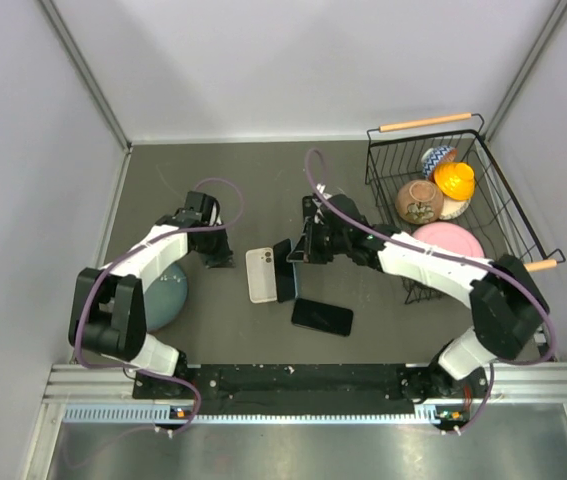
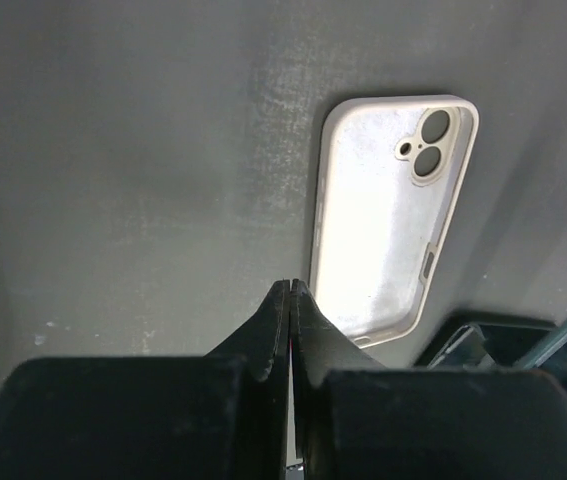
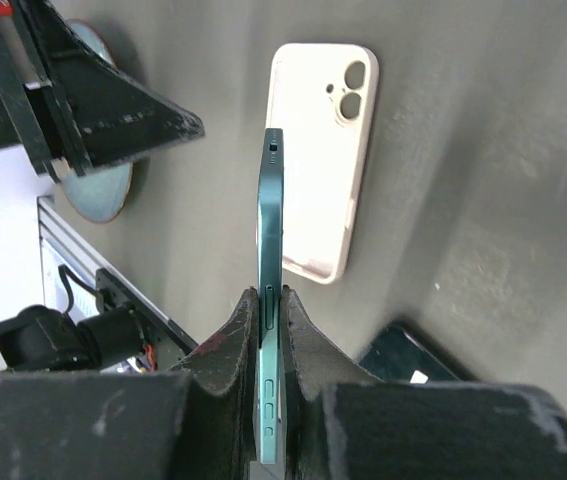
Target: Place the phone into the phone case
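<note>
The white phone case [image 1: 261,274] lies flat on the dark table with its open side up and its camera cut-out toward the back. It also shows in the left wrist view [image 2: 388,220] and the right wrist view [image 3: 321,160]. My right gripper [image 1: 299,252] [image 3: 271,292] is shut on a teal phone [image 3: 270,200] held on edge. The phone [image 1: 285,268] stands along the case's right side, well above the table. My left gripper [image 1: 218,257] [image 2: 291,286] is shut with nothing in it, a little left of the case.
A second, black phone [image 1: 322,316] [image 3: 415,362] lies screen up in front of the case. A grey-blue bowl [image 1: 169,292] sits by the left arm. At the right stand a wire basket [image 1: 383,160] holding several objects and a pink plate [image 1: 449,240].
</note>
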### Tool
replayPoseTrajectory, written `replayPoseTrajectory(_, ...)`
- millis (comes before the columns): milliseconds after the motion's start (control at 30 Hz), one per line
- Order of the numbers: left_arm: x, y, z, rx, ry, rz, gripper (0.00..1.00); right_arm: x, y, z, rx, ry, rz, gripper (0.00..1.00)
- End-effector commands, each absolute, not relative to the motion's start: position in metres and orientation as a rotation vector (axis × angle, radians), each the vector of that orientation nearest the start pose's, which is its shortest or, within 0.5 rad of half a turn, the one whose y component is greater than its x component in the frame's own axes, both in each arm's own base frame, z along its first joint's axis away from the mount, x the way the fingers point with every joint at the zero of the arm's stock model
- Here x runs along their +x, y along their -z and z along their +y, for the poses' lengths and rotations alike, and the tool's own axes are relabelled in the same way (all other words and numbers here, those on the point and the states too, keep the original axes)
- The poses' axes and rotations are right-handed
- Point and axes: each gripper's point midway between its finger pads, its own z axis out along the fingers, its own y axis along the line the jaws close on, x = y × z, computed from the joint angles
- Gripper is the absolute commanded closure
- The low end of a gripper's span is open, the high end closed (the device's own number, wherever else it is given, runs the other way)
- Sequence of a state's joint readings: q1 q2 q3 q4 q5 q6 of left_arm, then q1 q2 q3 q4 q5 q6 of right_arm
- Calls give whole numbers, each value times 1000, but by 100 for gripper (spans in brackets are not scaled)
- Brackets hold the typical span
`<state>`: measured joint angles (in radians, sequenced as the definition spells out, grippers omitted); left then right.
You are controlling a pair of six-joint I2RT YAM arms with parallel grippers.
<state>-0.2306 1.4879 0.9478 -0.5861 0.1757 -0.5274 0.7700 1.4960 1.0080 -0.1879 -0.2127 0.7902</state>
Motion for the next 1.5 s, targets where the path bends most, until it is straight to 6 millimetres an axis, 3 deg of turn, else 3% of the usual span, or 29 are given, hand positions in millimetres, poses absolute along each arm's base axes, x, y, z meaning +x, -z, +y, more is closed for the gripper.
replayPoseTrajectory(0, 292, -63, -138, -288, 594, 2745, 100, 266, -173, 374, -143, -1136, 2382, 100)
replayPoseTrajectory(200, 290, -48, -144, -331, 649, 2743, 100, 273, -151, 403, -158, -1153, 2457, 100)
replayPoseTrajectory(333, 287, -30, -135, -354, 563, 2782, 100, 281, -140, 413, -149, -1151, 2479, 100)
replayPoseTrajectory(633, 281, -19, -138, -361, 586, 2811, 100, 292, -100, 417, -131, -1100, 2553, 100)
replayPoseTrajectory(867, 279, -19, -146, -364, 655, 2800, 100, 299, -82, 415, -112, -1101, 2568, 100)
replayPoseTrajectory(1000, 275, -14, -148, -367, 669, 2813, 100, 303, -82, 414, -90, -1147, 2560, 100)
replayPoseTrajectory(1200, 274, -16, -148, -361, 681, 2803, 100, 306, -102, 417, -56, -1270, 2509, 100)
replayPoseTrajectory(1467, 268, -19, -153, -363, 729, 2795, 100, 315, -83, 401, 22, -1183, 2528, 100)
